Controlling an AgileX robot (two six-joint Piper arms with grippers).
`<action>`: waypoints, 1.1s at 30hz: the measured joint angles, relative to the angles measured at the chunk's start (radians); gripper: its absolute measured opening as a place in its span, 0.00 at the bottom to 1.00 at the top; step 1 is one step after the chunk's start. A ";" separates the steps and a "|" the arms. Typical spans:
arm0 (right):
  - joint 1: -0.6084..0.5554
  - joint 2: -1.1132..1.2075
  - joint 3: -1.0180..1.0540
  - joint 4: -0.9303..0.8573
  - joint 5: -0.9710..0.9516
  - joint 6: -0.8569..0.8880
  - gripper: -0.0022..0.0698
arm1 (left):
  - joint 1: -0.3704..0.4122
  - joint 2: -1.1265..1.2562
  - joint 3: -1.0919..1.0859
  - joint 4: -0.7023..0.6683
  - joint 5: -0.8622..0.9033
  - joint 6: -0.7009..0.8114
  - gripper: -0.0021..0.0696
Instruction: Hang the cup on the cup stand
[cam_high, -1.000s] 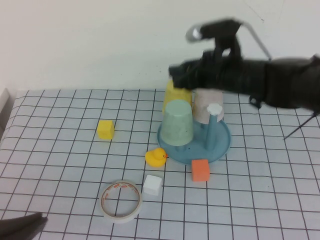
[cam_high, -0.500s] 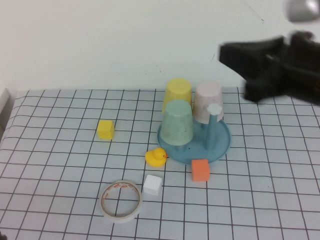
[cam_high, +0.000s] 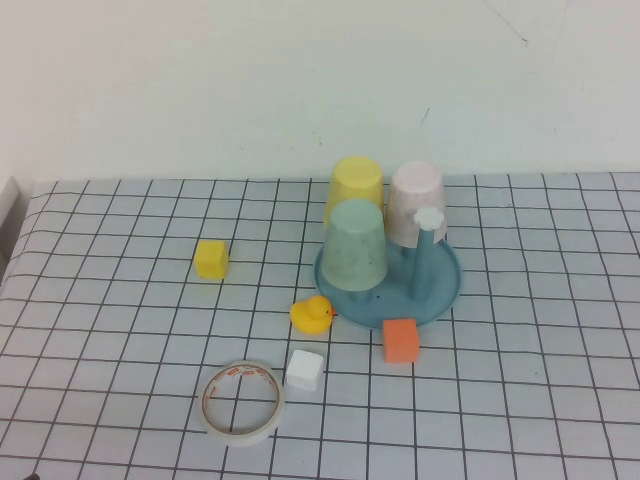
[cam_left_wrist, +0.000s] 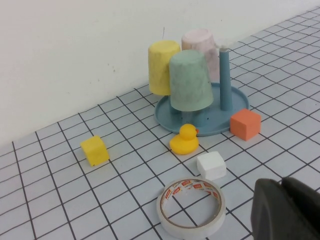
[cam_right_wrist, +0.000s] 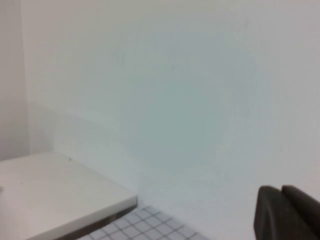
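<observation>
The mint-green cup (cam_high: 354, 245) sits upside down on a peg of the blue cup stand (cam_high: 440, 295), at its front left; the same cup (cam_left_wrist: 190, 81) and stand (cam_left_wrist: 167, 116) show in the left wrist view. One bare peg with a white cap (cam_high: 428, 220) rises at the stand's front right. Neither arm appears in the high view. My left gripper (cam_left_wrist: 281, 186) is shut and empty, well above the table. My right gripper (cam_right_wrist: 281, 192) is shut and empty, facing the wall, away from the stand.
A yellow cup (cam_high: 356, 186) and a pale pink cup (cam_high: 415, 203) hang inverted at the stand's back. On the gridded table lie a yellow block (cam_high: 211, 259), a rubber duck (cam_high: 311, 315), an orange block (cam_high: 400, 340), a white block (cam_high: 304, 371) and a tape roll (cam_high: 241, 402).
My right arm, above the stand a second ago, has pulled back to the right and out of the high view, its gripper now shut. The cups on the stand have not moved.
</observation>
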 joint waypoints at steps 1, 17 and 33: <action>0.000 -0.037 0.017 0.000 0.000 0.000 0.04 | 0.000 0.000 0.000 0.000 0.001 0.000 0.03; 0.000 -0.218 0.142 0.000 -0.021 -0.018 0.03 | 0.000 0.000 0.002 0.000 0.016 -0.002 0.03; 0.000 -0.218 0.196 0.002 -0.222 -0.036 0.03 | 0.000 0.000 0.002 0.000 0.017 -0.018 0.03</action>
